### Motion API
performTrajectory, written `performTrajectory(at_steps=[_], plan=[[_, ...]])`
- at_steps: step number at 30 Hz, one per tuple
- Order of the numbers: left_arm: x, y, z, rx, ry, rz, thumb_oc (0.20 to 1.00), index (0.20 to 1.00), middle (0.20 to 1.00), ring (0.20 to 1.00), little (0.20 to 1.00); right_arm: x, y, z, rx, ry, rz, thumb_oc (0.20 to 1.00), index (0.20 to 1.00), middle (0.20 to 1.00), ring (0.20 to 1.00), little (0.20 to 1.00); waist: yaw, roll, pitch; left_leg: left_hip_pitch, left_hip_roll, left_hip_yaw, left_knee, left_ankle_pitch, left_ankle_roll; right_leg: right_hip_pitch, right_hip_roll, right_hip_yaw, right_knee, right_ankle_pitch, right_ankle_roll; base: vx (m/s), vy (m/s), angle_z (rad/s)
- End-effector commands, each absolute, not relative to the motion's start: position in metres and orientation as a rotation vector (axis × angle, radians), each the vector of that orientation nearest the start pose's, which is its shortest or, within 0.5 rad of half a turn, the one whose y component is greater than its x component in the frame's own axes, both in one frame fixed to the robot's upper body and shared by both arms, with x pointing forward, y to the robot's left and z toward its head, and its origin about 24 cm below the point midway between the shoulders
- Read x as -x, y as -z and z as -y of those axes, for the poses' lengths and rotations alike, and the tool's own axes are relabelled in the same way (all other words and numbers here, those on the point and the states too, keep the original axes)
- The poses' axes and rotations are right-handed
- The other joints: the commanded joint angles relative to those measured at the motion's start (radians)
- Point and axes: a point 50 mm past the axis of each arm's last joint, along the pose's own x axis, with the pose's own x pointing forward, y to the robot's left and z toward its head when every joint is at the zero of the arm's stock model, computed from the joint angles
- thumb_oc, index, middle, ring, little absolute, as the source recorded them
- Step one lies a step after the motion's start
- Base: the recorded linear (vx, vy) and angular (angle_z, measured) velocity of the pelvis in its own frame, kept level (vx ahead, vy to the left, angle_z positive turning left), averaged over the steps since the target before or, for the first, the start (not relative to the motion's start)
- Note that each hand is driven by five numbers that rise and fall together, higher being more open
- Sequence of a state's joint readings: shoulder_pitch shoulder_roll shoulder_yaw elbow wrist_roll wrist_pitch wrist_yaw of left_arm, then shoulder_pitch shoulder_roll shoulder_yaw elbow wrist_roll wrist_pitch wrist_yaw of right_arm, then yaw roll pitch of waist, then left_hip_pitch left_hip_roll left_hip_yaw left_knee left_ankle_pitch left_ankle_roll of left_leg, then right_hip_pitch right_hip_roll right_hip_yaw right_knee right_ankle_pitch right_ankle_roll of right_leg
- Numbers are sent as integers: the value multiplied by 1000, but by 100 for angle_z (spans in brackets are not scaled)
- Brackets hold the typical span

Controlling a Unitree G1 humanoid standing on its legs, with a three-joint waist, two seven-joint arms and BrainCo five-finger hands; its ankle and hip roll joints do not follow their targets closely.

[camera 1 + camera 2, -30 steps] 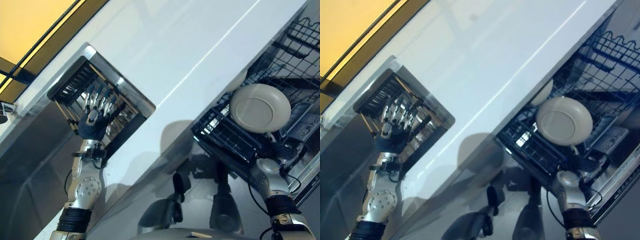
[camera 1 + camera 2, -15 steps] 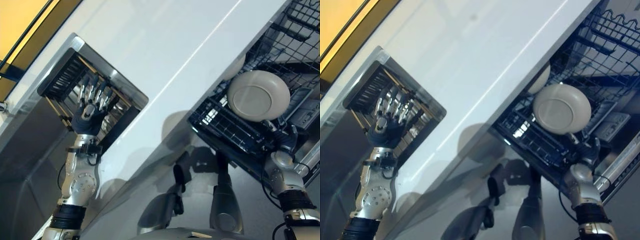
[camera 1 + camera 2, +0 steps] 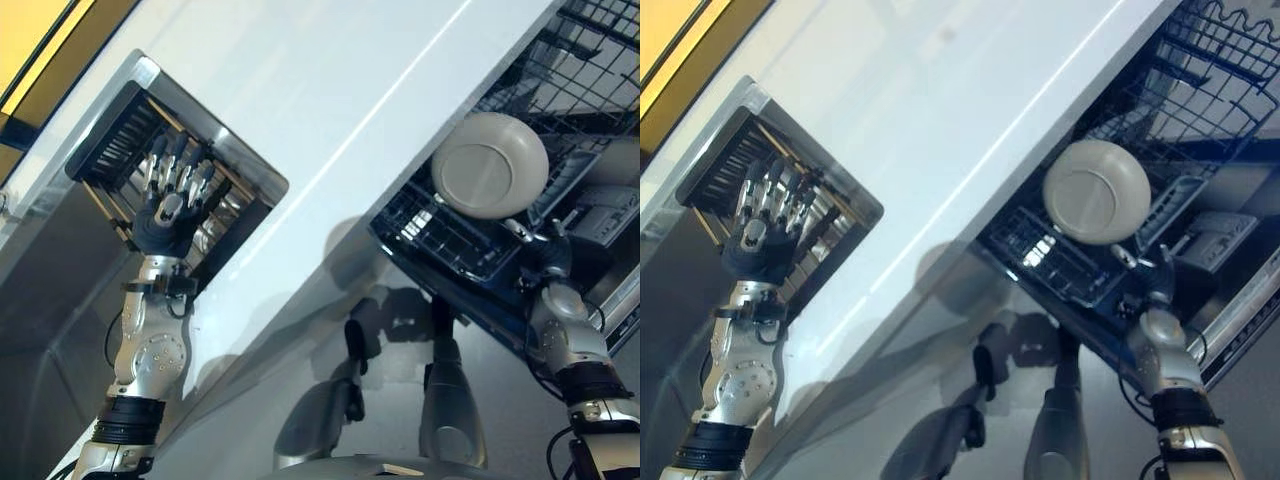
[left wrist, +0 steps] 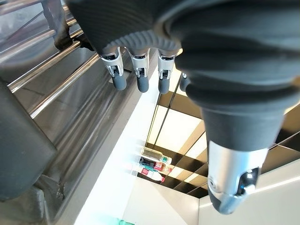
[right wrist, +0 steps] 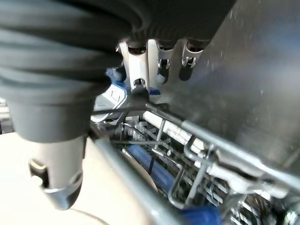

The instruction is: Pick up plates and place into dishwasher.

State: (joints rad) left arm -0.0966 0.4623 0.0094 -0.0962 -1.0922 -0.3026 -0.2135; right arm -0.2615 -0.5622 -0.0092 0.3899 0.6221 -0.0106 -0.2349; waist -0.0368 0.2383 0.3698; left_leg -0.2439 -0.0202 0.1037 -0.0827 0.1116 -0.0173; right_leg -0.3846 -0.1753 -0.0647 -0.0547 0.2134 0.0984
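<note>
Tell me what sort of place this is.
Most likely a kitchen: a white countertop with a sunken steel sink, and beside it a pulled-out dishwasher rack holding a beige plate.

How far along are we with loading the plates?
Done: one plate stands in the dishwasher rack. In hand: neither hand carries a plate. The left hand, fingers straight, is over the sink's dish rack; the right hand is at the dishwasher rack's front edge. I see no plate left in the sink.
</note>
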Motion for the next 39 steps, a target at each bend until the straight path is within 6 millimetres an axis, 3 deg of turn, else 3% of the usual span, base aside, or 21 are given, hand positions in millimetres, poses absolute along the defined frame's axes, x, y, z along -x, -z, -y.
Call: performTrajectory(at_steps=[1,13,20,31,35,39], plan=[[-279,-123,-186,740,260,509,1000,1000,1000,1000,1000,-326,-129,192,-34,-131,184,1000,1000,1000,1000,1000,23,-48,121,-92,13,-52,29,13,22,-51,-24,24,188,-122,9,0,0,0],[-288,-133,-185,722,278,510,1000,1000,1000,1000,1000,-331,-200,120,78,-480,396,1000,1000,1000,1000,1000,76,-85,102,-85,9,-70,40,9,28,-16,-29,-23,187,-137,8,0,-13,7],[-290,-133,-191,719,282,499,1000,1000,1000,1000,1000,-327,-204,105,101,-574,404,1000,1000,1000,1000,1000,97,-107,76,-66,10,-77,41,2,31,13,-29,-45,185,-146,8,3,-5,9],[-287,-131,-202,685,280,483,1000,1000,1000,1000,1000,-315,-188,118,93,-619,408,1000,1000,1000,1000,1000,100,-172,-1,5,23,-78,28,-25,28,109,-8,-61,139,-152,13,-12,-57,7],[-281,-123,-213,675,241,469,1000,1000,1000,1000,1000,-307,-169,145,75,-540,373,1000,1000,1000,1000,1000,89,-195,-61,55,29,-79,22,-39,22,170,6,-56,112,-160,14,43,-51,8],[-266,-109,-227,665,188,434,1000,1000,1000,1000,1000,-284,-125,190,105,-362,254,1000,1000,1000,1000,1000,67,-219,-137,119,39,-73,10,-49,16,241,25,-36,93,-174,11,73,-52,22]])
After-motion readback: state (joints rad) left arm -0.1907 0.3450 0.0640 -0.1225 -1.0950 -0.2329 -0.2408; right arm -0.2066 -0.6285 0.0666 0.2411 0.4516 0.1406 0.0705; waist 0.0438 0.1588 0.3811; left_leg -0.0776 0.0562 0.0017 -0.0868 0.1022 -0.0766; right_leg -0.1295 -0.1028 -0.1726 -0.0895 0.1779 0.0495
